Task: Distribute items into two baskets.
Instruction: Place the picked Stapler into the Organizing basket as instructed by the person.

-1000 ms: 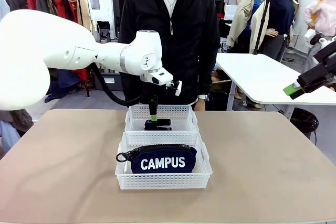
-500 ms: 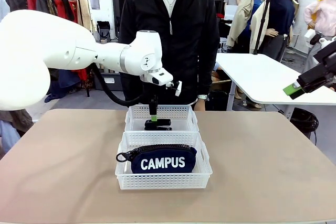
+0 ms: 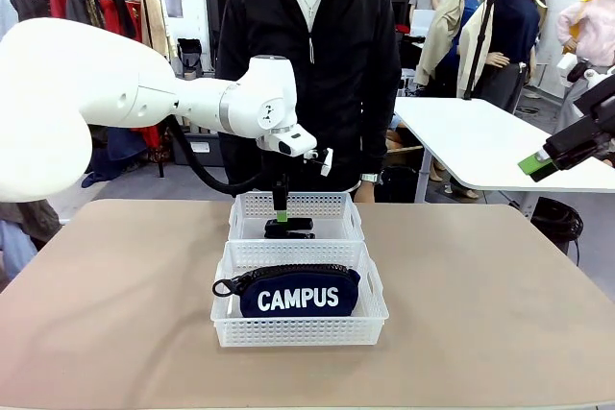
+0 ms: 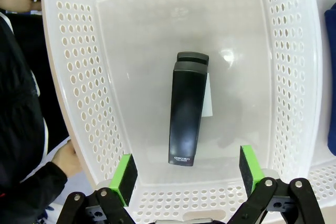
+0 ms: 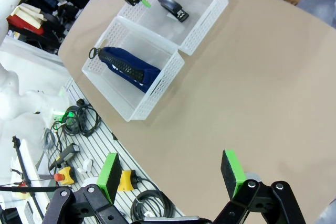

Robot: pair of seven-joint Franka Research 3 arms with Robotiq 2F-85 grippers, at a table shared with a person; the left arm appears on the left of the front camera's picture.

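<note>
Sorting looks complete from where you sit: each of the two matching white perforated plastic baskets holds one item, which is the split the task asks for. The navy blue fabric zip pouch with white "CAMPUS" lettering (image 3: 300,292) fills the nearer basket (image 3: 300,330), lying lengthwise with its black loop strap (image 3: 225,287) hanging over the left end, because the basket is just wider than the pouch. The small black stapler (image 4: 187,109) lies flat on the floor of the farther basket (image 3: 248,206), roughly central and clear of every wall, with a small white slip (image 4: 207,95) showing at its side. Your left gripper (image 4: 188,170) hangs straight above that basket with its jaws parted and nothing between them. In the left wrist view the green pads (image 4: 126,171) sit to either side of the stapler's nearer end and apart from it, so the stapler rests on the basket floor on its own weight, not in any grip. Your right gripper (image 5: 171,174) is parked high and well off to the right of the tan table (image 3: 480,314), also spread wide and empty, looking down on both baskets from afar. The person in the black jacket (image 3: 317,64) stands just behind the farther basket, hands low at the table edge.
</note>
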